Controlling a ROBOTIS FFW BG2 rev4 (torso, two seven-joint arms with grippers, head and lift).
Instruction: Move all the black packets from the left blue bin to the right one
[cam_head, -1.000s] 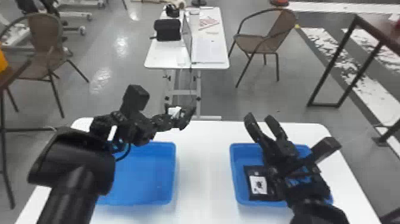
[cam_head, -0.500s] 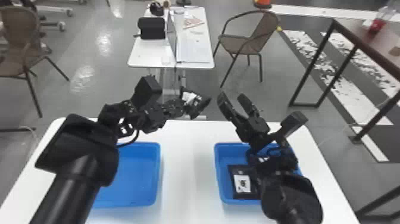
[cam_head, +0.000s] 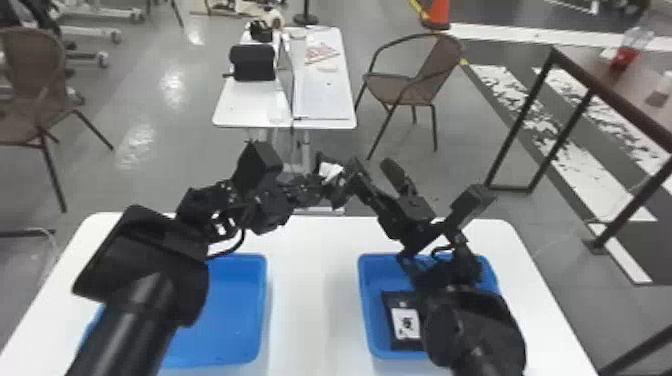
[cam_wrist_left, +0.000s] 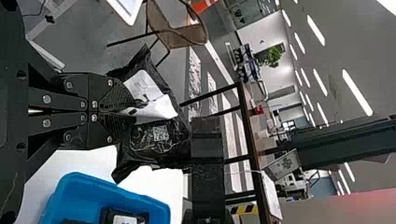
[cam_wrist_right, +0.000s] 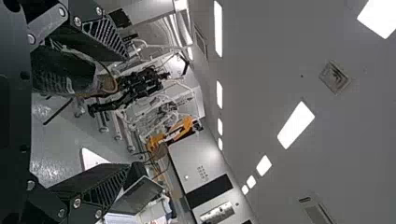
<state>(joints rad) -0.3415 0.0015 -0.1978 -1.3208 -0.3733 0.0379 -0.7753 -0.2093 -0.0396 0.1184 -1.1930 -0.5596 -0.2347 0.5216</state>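
Note:
Above the table's far edge, between the bins, my left gripper (cam_head: 322, 177) holds a black packet (cam_head: 342, 195) with a white label. From its wrist, the left gripper (cam_wrist_left: 126, 112) is shut on the crumpled packet (cam_wrist_left: 161, 140). Just right of the packet, my right gripper (cam_head: 376, 172) has its two fingers spread, one close beside the packet; whether they touch I cannot tell. The right gripper (cam_wrist_right: 123, 114) stands open in its own wrist view. Another black packet (cam_head: 406, 322) lies in the right blue bin (cam_head: 366, 310). The left blue bin (cam_head: 235, 305) is partly hidden by the left arm.
Both bins stand on a white table (cam_head: 312, 300), with a bare strip between them. Beyond it are a second white table (cam_head: 325, 95) and a brown chair (cam_head: 415, 85). A dark-framed table (cam_head: 625, 100) stands at the right.
The left gripper has carried its packet rightward. The right gripper has drawn nearer to the packet, its fingers still apart. The head view has shifted, so the background sits differently.

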